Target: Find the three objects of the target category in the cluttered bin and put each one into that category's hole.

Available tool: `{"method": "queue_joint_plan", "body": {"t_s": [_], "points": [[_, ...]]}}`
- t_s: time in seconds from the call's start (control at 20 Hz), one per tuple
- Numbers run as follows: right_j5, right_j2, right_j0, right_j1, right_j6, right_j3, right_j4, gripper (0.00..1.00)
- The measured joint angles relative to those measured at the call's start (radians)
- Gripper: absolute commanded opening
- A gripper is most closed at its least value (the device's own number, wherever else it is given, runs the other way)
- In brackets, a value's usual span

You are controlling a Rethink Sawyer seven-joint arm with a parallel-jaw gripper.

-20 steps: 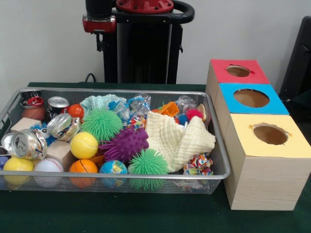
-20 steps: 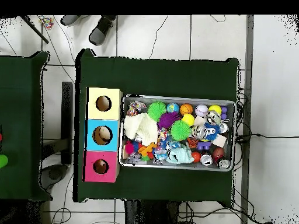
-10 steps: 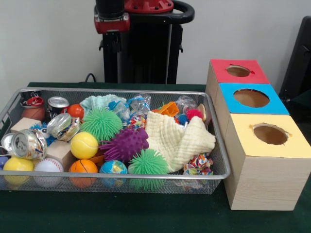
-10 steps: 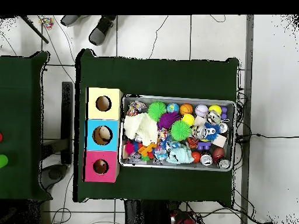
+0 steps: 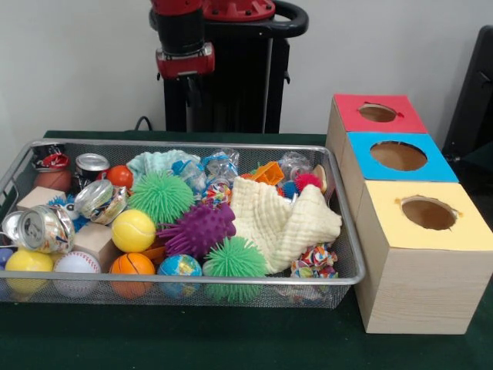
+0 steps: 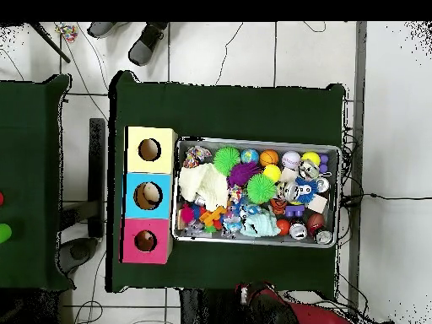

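The table (image 5: 231, 347) is covered in dark green cloth, bare along its front edge. On it sits a wire mesh bin (image 5: 177, 289) packed with clutter. At the bin's front rim lie a yellow ball (image 5: 27, 260), a baseball (image 5: 75, 264), a small basketball (image 5: 132, 264), a globe ball (image 5: 179, 267) and a green spiky ball (image 5: 234, 257). Behind them are a purple spiky ball (image 5: 199, 227), a second yellow ball (image 5: 133, 230), a crushed can (image 5: 42, 228) and a cream cloth (image 5: 281, 220) bunched toward the right end. Further back are another green spiky ball (image 5: 160, 196), an upright can (image 5: 92, 167) and an orange toy (image 5: 267, 173).

Just beside the bin's right end stands a row of three wooden boxes, each with a round hole in its top: the yellow box (image 5: 424, 231) nearest, the blue box (image 5: 397, 158) in the middle, the red box (image 5: 376, 114) farthest.

Beyond the bin the arm hangs above the table's far edge, and the gripper (image 5: 189, 86) is clear of the bin, holding nothing that can be seen; how far its fingers are parted cannot be told. Behind is a plain pale wall (image 5: 77, 69).

From overhead, the table stands on a pale tiled floor (image 6: 388, 126) crossed by cables, with another green table (image 6: 29, 186) to one side and a person's shoes (image 6: 143, 40) at the top edge.
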State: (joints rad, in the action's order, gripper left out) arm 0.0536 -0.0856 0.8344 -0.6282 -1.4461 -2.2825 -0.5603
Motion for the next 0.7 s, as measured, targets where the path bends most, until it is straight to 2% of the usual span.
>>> {"method": "queue_joint_plan", "body": {"t_s": [0.2,0.35,0.55,0.7], "points": [[-0.001,-0.003,-0.003,0.059,0.000,0.032,-0.013,0.00],[-0.008,-0.003,-0.004,0.084,0.000,0.023,-0.045,0.00],[-0.008,-0.005,-0.004,0.068,0.000,0.002,-0.050,0.00],[0.000,-0.020,-0.003,0.017,0.000,-0.024,-0.039,0.00]]}}
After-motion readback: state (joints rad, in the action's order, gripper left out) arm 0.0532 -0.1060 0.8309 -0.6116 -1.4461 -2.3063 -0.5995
